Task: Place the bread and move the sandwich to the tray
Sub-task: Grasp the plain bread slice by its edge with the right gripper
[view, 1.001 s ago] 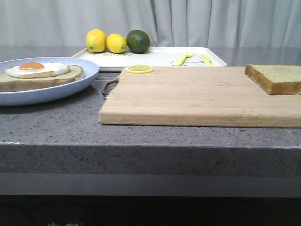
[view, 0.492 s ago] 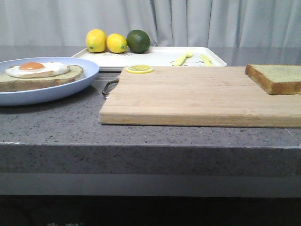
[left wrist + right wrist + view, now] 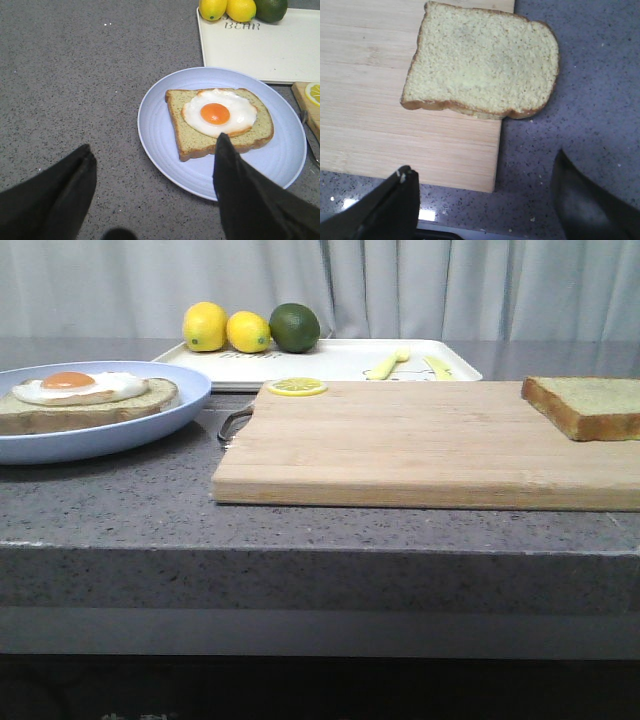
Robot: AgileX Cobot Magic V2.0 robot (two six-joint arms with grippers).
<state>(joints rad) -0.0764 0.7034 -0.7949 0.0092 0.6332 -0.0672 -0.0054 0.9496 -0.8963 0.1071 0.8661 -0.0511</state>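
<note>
The bread point(image 3: 590, 403) lies on the right end of the wooden cutting board point(image 3: 420, 445), overhanging its edge in the right wrist view point(image 3: 482, 62). The sandwich slice with a fried egg point(image 3: 85, 398) sits on the pale blue plate point(image 3: 150, 425) at the left; it also shows in the left wrist view point(image 3: 220, 120). The white tray point(image 3: 340, 360) stands behind the board. My left gripper point(image 3: 155, 145) is open and empty above the counter beside the plate point(image 3: 165, 150). My right gripper point(image 3: 482, 167) is open and empty near the board's corner. Neither gripper shows in the front view.
Two lemons point(image 3: 205, 326) and a lime point(image 3: 294, 327) sit at the tray's back left, with pale yellow cutlery point(image 3: 388, 364) on it. A lemon slice point(image 3: 296, 387) lies on the board's far left corner. The board has a metal handle point(image 3: 232, 426). The counter's front edge is close.
</note>
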